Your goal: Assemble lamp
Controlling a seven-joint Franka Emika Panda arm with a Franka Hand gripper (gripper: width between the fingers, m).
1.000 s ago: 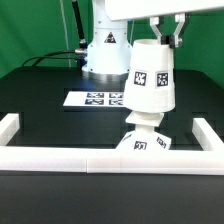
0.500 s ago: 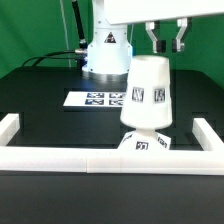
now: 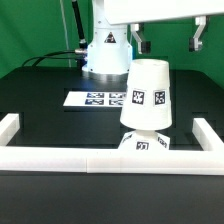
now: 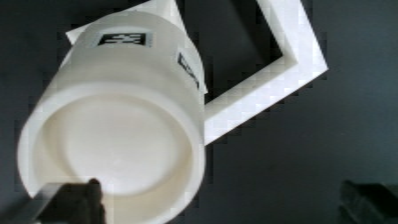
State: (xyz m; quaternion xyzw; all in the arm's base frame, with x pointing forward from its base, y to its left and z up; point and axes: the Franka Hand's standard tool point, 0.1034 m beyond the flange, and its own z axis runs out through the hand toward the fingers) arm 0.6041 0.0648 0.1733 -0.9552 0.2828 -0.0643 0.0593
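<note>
The white tapered shade (image 3: 148, 95) stands upright, narrow end up, on top of the small square base (image 3: 143, 143) near the front rail. The bulb is hidden under the shade. My gripper (image 3: 169, 40) is open and empty just above the shade, with one finger (image 3: 140, 40) toward each side and apart from it. In the wrist view the shade (image 4: 116, 130) shows end-on below my gripper (image 4: 217, 203), its closed top near one dark fingertip (image 4: 71, 200).
The marker board (image 3: 98, 99) lies on the black table behind the lamp toward the exterior view's left. White border rails run along the front (image 3: 110, 163), left (image 3: 8, 128) and right (image 3: 210, 131). The arm's white base (image 3: 105, 55) stands at the back.
The shade has come down straight over the bulb onto the base. My gripper has let go of it, opened wide and moved down a little.
</note>
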